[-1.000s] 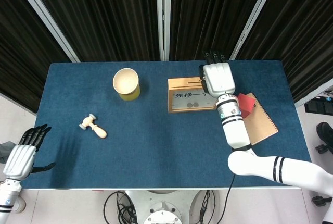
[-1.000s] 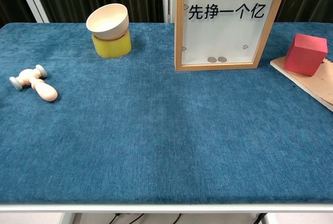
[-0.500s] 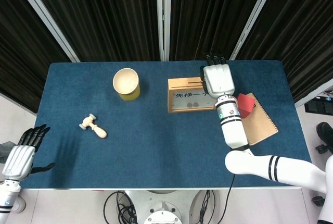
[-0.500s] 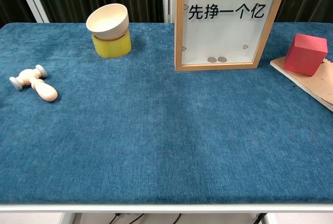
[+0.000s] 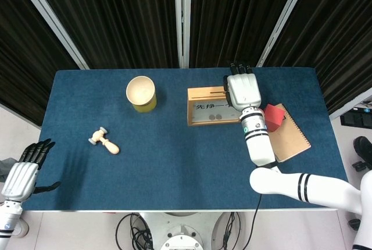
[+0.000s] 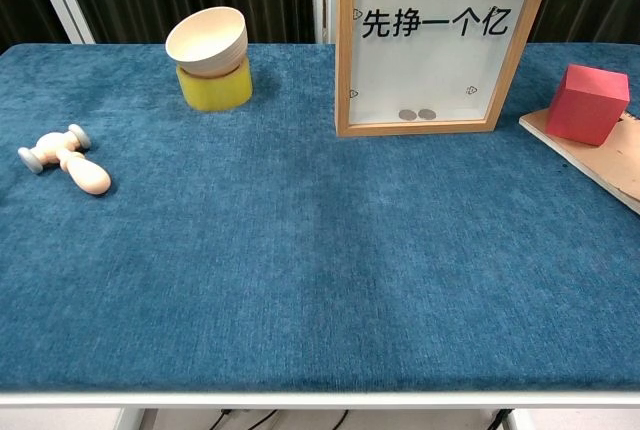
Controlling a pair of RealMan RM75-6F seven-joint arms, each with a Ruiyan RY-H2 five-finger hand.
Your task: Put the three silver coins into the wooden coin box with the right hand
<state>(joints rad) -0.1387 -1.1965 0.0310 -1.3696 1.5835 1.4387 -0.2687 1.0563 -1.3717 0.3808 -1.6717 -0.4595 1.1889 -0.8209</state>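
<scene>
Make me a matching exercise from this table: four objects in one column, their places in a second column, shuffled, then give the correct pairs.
Objects
1. red cube
2. pale bowl
3. silver coins
4. wooden mallet

Places
A. lying at the bottom of the wooden coin box, behind its clear front
B. alone on the blue cloth near the table's left edge
C. standing on the brown notebook
D. sitting on a yellow block

Pairs: 1-C, 2-D, 3-A, 4-B
</scene>
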